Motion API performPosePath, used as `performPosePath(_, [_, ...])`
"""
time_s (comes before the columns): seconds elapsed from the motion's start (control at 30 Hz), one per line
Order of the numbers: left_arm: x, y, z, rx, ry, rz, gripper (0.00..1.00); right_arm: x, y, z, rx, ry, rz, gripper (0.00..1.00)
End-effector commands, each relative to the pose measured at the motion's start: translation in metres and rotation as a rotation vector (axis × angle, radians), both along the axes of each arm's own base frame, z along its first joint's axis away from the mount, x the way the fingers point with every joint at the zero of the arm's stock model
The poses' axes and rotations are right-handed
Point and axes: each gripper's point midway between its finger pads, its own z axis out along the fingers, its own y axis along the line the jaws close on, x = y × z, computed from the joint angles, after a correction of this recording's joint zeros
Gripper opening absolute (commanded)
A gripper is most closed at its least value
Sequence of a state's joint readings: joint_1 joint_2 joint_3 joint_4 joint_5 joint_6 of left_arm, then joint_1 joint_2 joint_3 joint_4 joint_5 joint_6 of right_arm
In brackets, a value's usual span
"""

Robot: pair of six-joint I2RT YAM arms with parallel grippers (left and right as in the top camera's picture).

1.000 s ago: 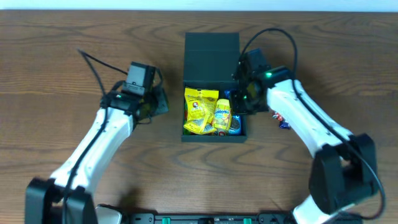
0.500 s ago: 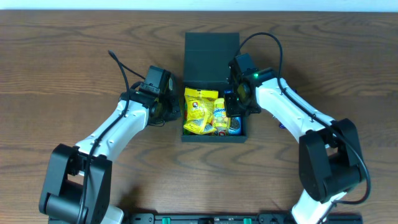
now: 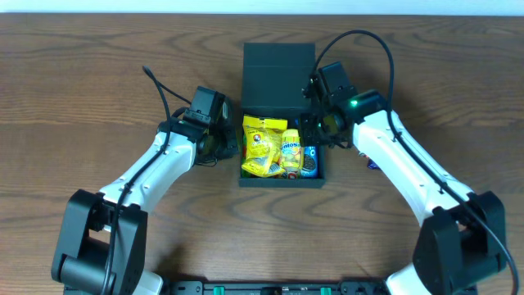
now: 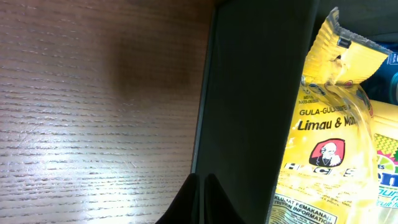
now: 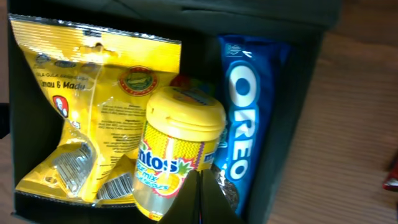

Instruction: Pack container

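Container position: the container [image 3: 282,179] sits mid-counter [image 3: 90,49], between the two arms, with its box part nearer the robot.
Lid: the flap lid [image 3: 278,72] lies open and flat on the far side, so box and lid together run long from near to far.
Contents: a yellow bag [image 3: 264,144], a Mentos bottle [image 3: 293,150] and an Oreo pack [image 3: 310,159] lie side by side, left to right, filling the box.
Left gripper: the left gripper [image 4: 198,198] is pressed together and holds nothing. It is just outside the container's left wall, which is to its right.
Right gripper: the right gripper [image 5: 200,191] is pressed together and empty, and hangs over the right rear part of the box, above the Oreo pack.
Key relation: the hinge line is just beyond the right gripper and the lid lies farther out, so the right arm looks nearer to it.
Leftover: two small wrapped snacks lie on the counter right of the box, partly hidden under the right arm.
Likely next: either fetching those snacks or folding the lid toward the robot.
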State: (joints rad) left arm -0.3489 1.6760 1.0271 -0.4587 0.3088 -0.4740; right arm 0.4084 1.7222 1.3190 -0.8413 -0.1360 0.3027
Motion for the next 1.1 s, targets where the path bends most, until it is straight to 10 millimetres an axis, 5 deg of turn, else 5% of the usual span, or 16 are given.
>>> performPosePath(0.0, [0.001, -0.001, 0.000, -0.004, -0.003, -0.008, 0.06, -0.006, 0.012, -0.013, 0.015, 0.033, 0.049, 0.01])
performPosePath(0.27, [0.001, -0.001, 0.000, -0.004, -0.003, -0.007, 0.06, -0.011, 0.018, -0.050, -0.019, 0.109, 0.075, 0.01])
performPosePath(0.43, [0.001, -0.001, 0.000, -0.004, -0.003, -0.007, 0.06, -0.007, 0.019, -0.041, -0.012, 0.082, 0.090, 0.01])
performPosePath(0.53, [0.001, -0.001, 0.000, -0.004, -0.003, -0.008, 0.06, -0.004, 0.013, -0.019, -0.023, 0.043, 0.109, 0.01])
performPosePath(0.77, [0.000, -0.001, 0.000, -0.002, 0.000, -0.008, 0.06, 0.017, -0.083, 0.028, -0.214, -0.087, -0.115, 0.01])
performPosePath(0.93, [0.000, -0.001, 0.000, -0.003, 0.001, -0.008, 0.06, 0.024, -0.140, 0.007, -0.211, -0.015, -0.283, 0.04])
performPosePath(1.07, [0.000, -0.001, 0.000, -0.002, 0.000, -0.008, 0.06, 0.035, -0.153, -0.019, -0.197, 0.027, -0.321, 0.21])
